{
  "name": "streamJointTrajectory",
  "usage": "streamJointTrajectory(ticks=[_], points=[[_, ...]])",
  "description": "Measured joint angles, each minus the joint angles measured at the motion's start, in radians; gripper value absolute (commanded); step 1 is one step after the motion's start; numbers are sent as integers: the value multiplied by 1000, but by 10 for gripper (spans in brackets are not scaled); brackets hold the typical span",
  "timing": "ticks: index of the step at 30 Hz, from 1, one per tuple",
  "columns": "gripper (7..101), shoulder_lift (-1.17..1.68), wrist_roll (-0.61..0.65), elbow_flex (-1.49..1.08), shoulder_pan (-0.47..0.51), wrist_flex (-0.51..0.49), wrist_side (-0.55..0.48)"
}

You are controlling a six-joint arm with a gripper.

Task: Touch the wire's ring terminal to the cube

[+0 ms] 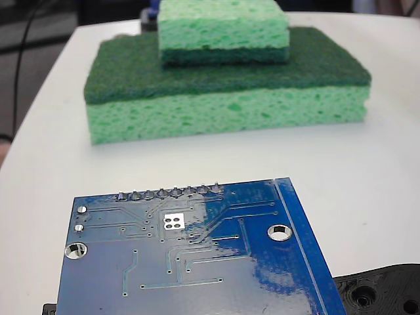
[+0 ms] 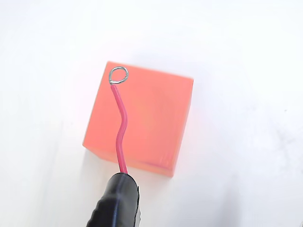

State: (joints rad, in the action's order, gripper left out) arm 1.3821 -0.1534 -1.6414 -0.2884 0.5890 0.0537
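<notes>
Can't actually see the gripper fingers in either view, so no way to tell if they're open, closed or clamped on anything. What the wrist view does show is the black end piece (image 2: 116, 201) poking in from the bottom edge at about 6 o'clock, with the thin red wire (image 2: 120, 130) coming out of its top and wiggling up toward 12 o'clock.

At the wire's tip sits the ring (image 2: 118, 75), small and silvery. It lies over the cube's (image 2: 151, 118) top face, right by the corner at roughly 11 o'clock from the cube's middle. Whether it's really touching the surface or just above it, I can't say from this angle. The cube is orange-pink and sits on a plain white table (image 2: 246, 56).

Fixed view is a different corner of the scene: a blue board (image 1: 190, 256) close to the camera at 6 o'clock, and behind it at 12 o'clock a big green sponge (image 1: 226, 105) with a smaller sponge (image 1: 223, 29) stacked on top.
</notes>
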Motion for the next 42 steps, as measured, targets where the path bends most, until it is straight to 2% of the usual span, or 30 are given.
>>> streamJointTrajectory(ticks=[6, 15, 20, 24, 32, 34, 37, 42], points=[[1003, 202, 17, -57, -9, 110, 40], [1003, 650, 29, -354, 17, 245, 80], [1003, 927, 67, -600, 51, 169, 80], [1003, 1169, 87, -854, 130, 92, 8], [1003, 1640, 103, -1223, 229, 183, -75], [1003, 1674, 110, -1241, 252, 156, -101], [1003, 1660, 120, -1282, 273, 209, -103], [1003, 1671, 138, -1333, 325, 201, -115]])
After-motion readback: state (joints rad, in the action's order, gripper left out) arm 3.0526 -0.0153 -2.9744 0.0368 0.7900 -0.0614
